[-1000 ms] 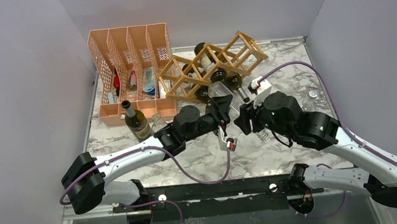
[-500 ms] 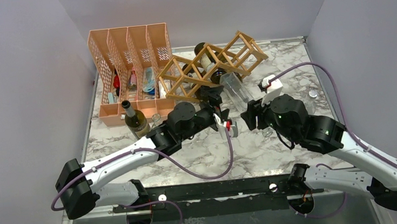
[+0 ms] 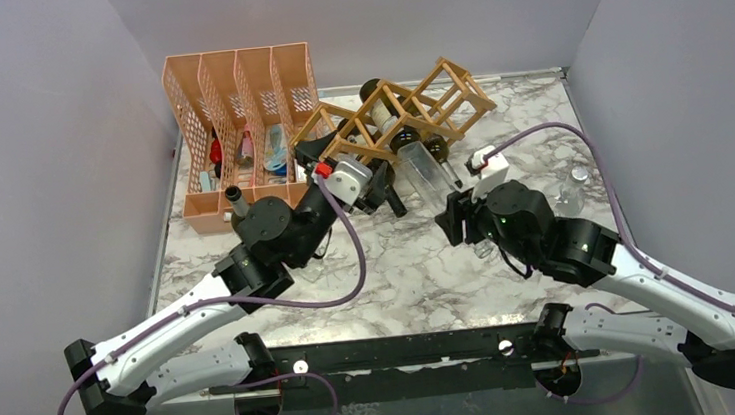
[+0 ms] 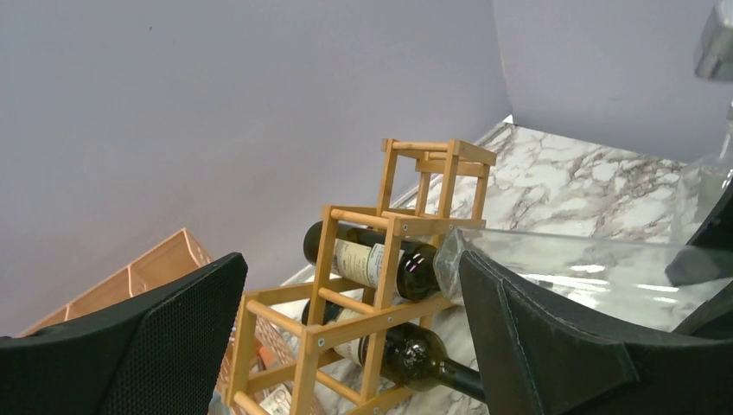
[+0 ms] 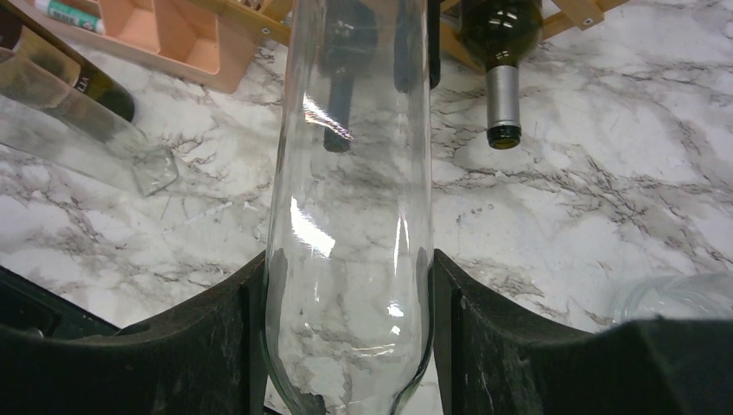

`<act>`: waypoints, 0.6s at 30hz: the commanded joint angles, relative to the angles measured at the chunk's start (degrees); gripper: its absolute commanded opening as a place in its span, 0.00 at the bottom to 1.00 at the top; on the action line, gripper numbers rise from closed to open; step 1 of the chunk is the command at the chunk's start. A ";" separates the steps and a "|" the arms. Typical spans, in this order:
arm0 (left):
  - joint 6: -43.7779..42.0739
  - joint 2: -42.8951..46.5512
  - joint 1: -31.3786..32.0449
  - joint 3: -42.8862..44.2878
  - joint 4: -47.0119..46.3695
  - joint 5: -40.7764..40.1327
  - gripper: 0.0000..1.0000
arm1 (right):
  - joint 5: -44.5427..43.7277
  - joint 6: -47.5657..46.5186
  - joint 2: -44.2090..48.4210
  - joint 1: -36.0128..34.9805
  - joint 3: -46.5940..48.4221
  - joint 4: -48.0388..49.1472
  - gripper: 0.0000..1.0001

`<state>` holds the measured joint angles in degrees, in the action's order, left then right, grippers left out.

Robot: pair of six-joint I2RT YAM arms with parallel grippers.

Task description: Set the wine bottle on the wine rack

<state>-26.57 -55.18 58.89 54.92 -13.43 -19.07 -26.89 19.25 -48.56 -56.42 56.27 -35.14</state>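
A clear glass wine bottle (image 5: 350,216) sits between my right gripper's (image 5: 346,285) fingers, which are shut on its upper body. In the top view the wine bottle (image 3: 428,167) points from the right gripper (image 3: 456,212) toward the light wooden wine rack (image 3: 406,114). Its far end (image 4: 562,255) hangs close to the wine rack's (image 4: 389,259) front. My left gripper (image 3: 387,191) stands wide open just left of the bottle, facing the rack, with nothing between its fingers (image 4: 173,337). Three dark bottles (image 4: 372,259) lie in the rack's cells.
An orange perforated file organiser (image 3: 241,128) stands at the back left, with a standing bottle (image 3: 234,194) before it, mostly hidden by the left arm. A dark bottle's neck (image 5: 501,95) juts out of the rack. A small clear glass item (image 3: 574,181) sits at the right.
My left gripper has opened, come off the clear bottle and swung left toward the rack's front. The right gripper has kept its hold, shifting only slightly.
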 commanded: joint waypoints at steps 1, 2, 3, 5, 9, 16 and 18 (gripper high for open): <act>8.33 2.58 0.08 2.84 5.09 -6.21 0.99 | 5.05 -1.26 -1.60 -0.08 -1.03 10.64 0.01; 8.90 3.22 0.08 3.03 5.40 -6.99 0.99 | 5.77 -1.23 -2.47 -0.01 -1.19 11.53 0.01; 9.41 3.78 0.07 3.15 5.79 -7.66 0.99 | 6.49 -1.25 -3.45 -0.03 -1.31 12.44 0.01; 10.30 4.66 0.08 3.63 6.84 -9.01 0.99 | 7.51 -1.08 -5.42 -0.08 -1.55 14.25 0.01; 11.43 6.10 0.07 3.37 7.71 -9.94 0.99 | 9.53 0.91 -9.29 -0.03 -3.25 21.38 0.01; 12.02 6.59 0.07 2.92 8.11 -10.22 0.99 | 9.88 5.10 -20.89 -0.01 -2.89 31.29 0.01; 11.70 6.57 0.08 2.92 8.79 -10.28 0.99 | 8.58 5.21 -23.23 -0.03 -2.35 33.45 0.01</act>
<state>-15.79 -49.23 58.89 56.69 -6.15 -27.70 -17.21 21.89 -68.97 -56.42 52.18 -12.99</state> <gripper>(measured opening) 0.987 0.597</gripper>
